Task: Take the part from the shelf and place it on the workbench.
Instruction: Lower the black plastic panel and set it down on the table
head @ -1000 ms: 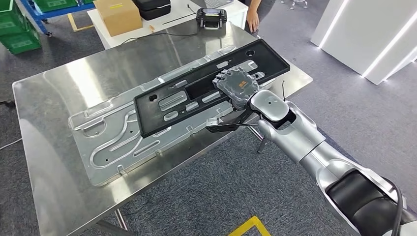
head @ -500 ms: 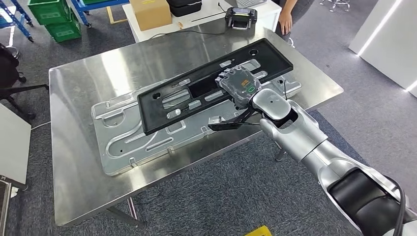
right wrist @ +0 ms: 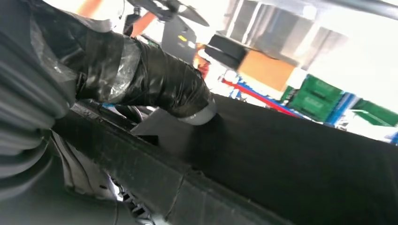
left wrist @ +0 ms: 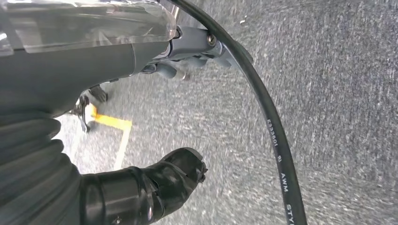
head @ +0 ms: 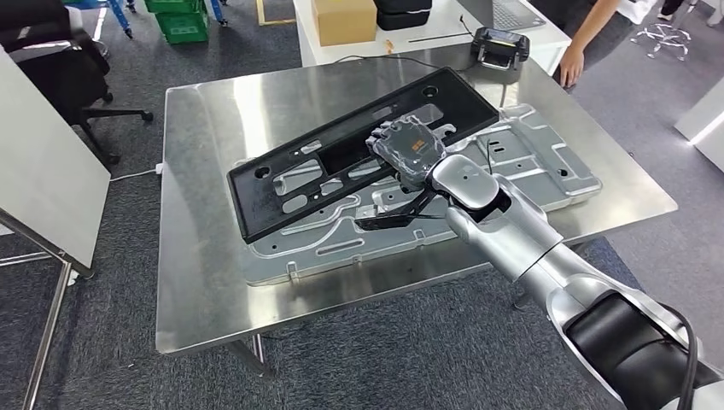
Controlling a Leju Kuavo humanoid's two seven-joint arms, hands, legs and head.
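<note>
A long black plastic panel [head: 282,179] with several cutouts hangs tilted just above the steel workbench [head: 205,290], over a silver stamped metal plate [head: 529,162] lying there. My right hand [head: 408,150] grips the panel near its middle, fingers over its near edge. In the right wrist view the thumb [right wrist: 155,89] presses on the black panel [right wrist: 281,159]. My left hand [left wrist: 141,187] hangs beside my body above the grey carpet, fingers curled, holding nothing.
A person's hand [head: 570,64] rests at the workbench's far right corner. Behind stand a white table with a cardboard box [head: 343,19] and a black device [head: 499,47]. A white board [head: 43,188] and a chair [head: 72,68] are on the left.
The camera has moved, so the whole scene has slid right and the workbench is more centred. My right hand keeps its grip on the panel, which stays over the metal plate.
</note>
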